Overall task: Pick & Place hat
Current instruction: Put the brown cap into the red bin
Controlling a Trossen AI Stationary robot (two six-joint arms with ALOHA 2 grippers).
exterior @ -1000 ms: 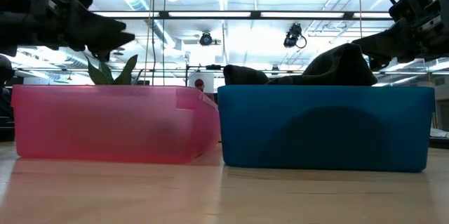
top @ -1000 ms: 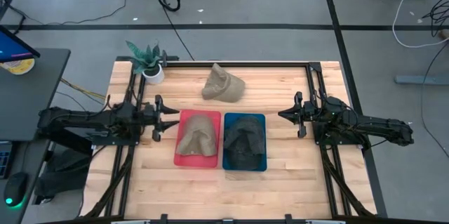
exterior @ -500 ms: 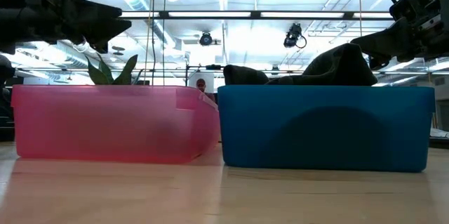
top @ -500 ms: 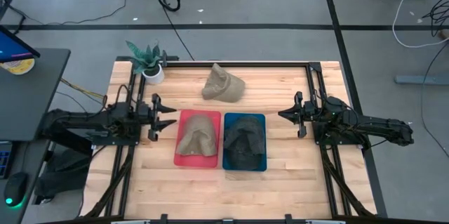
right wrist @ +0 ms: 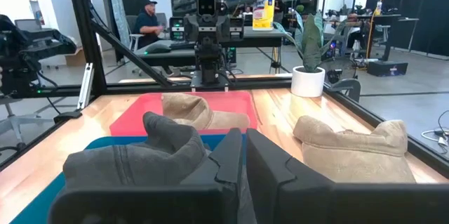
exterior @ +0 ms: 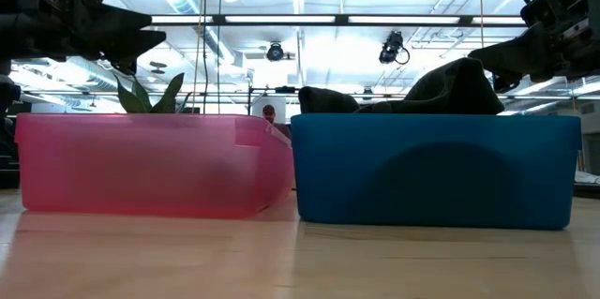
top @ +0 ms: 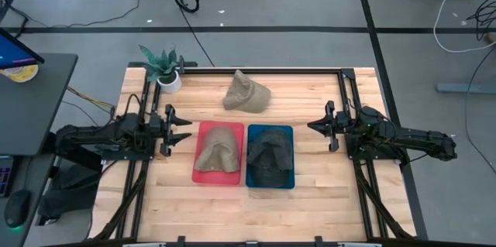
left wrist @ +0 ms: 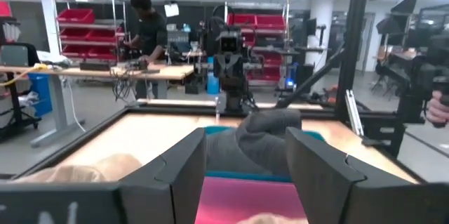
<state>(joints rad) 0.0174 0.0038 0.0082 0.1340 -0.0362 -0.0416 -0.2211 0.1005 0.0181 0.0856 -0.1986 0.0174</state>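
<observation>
The wooden table (top: 310, 100) carries two shallow bins set side by side near its centre, their long edges touching or nearly so. The red bin (top: 198, 166) lies on the left-arm side and holds a tan hat (top: 218, 148). The blue bin (top: 288, 181) lies on the right-arm side and holds a dark grey hat (top: 269, 156), whose crown rises above the bin rim in the low view.

A third hat, the loose tan hat (top: 246, 93), rests directly on the table beyond the two bins, toward the far edge and roughly in line with the seam between them. It touches neither bin. A potted plant (top: 164, 66) in a white pot stands at the far corner on the left-arm side.

The left tool (top: 184, 130) is positioned just beside the outer edge of the red bin, pointing toward it and raised above the table. Its fingers (left wrist: 184, 168) are spread apart with nothing between them; the left wrist view shows the red bin and the grey hat through the gap.

The right tool (top: 311, 126) is positioned near the blue bin on the opposite side, apart from it and pointing toward it. Its fingers (right wrist: 231, 157) are drawn together with only a narrow slit between them, and they carry nothing.

Neither tool is in contact with any hat.

In the wrist views, a person stands at a workbench in the room beyond the table.
</observation>
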